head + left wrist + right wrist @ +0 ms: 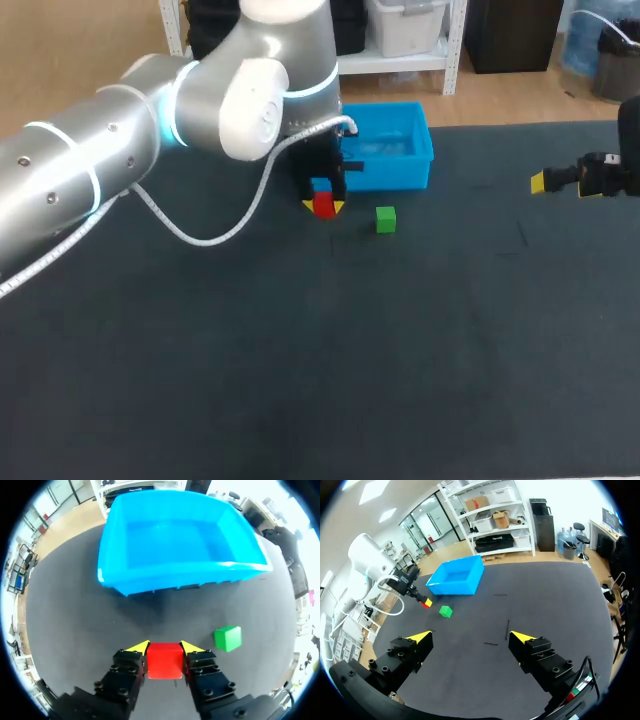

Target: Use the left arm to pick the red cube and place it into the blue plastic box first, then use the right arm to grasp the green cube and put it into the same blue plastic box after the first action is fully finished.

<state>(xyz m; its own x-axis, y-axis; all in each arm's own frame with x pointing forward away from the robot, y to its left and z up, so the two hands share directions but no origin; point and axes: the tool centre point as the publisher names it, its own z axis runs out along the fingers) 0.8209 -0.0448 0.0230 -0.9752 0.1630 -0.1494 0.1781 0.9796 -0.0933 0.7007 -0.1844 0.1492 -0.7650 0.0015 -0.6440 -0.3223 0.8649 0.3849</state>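
The red cube (164,660) sits between the yellow-tipped fingers of my left gripper (164,647), which press it from both sides just above the dark mat. In the head view the same red cube (324,205) and left gripper (324,206) are just in front of the blue plastic box (415,170). The green cube (386,219) rests on the mat a little to the right of the red one, also seen as the green cube (228,637) beside the gripper. My right gripper (470,637) hangs open and empty at the table's right side, seen as right gripper (545,182).
The blue plastic box (120,575) is open-topped and empty, directly ahead of the left gripper. A white cable (205,235) loops from my left arm down over the mat. The blue plastic box (456,577) and green cube (446,611) lie to the left of the right gripper.
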